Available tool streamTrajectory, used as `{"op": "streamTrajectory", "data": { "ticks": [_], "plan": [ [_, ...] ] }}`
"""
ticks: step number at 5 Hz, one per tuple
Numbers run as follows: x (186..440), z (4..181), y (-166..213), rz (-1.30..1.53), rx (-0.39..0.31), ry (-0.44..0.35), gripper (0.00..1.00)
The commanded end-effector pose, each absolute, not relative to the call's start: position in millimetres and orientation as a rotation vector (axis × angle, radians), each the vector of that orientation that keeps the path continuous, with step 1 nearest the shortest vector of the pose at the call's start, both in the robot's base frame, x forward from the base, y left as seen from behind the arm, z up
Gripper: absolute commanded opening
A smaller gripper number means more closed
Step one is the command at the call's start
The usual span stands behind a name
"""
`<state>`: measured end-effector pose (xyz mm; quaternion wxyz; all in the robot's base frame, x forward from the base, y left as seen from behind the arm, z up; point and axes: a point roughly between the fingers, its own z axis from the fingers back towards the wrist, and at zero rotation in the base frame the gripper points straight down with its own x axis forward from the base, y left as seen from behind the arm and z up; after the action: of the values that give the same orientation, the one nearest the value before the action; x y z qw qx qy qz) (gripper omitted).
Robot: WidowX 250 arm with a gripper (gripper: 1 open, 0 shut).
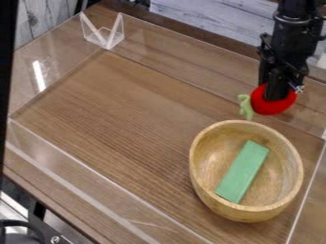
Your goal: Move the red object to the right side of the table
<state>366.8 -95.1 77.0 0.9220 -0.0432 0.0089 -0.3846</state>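
The red object (272,99), a small bright-red toy strawberry with a pale green cap sticking out to its left, sits between the fingers of my black gripper (281,88). The gripper comes down from the top right and is shut on it. The strawberry hangs at the far right of the brown wood-grain table (114,105), just above or on the surface; contact with the tabletop cannot be told. It is just behind the rim of the wooden bowl.
A round light-wood bowl (204,167) holding a flat green block (242,172) stands at the front right. Low clear acrylic walls (38,71) edge the table, with a clear bracket (102,30) at the back left.
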Motion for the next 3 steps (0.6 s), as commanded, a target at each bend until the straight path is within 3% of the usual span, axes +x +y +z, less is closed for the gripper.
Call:
{"op": "streamTrajectory", "data": {
  "ticks": [1, 3],
  "plan": [
    [366.2, 97.7, -106.3, -0.824, -0.086, -0.048, 0.00],
    [362.5, 103.4, -109.8, -0.806, -0.103, -0.042, 0.00]
  ]
}}
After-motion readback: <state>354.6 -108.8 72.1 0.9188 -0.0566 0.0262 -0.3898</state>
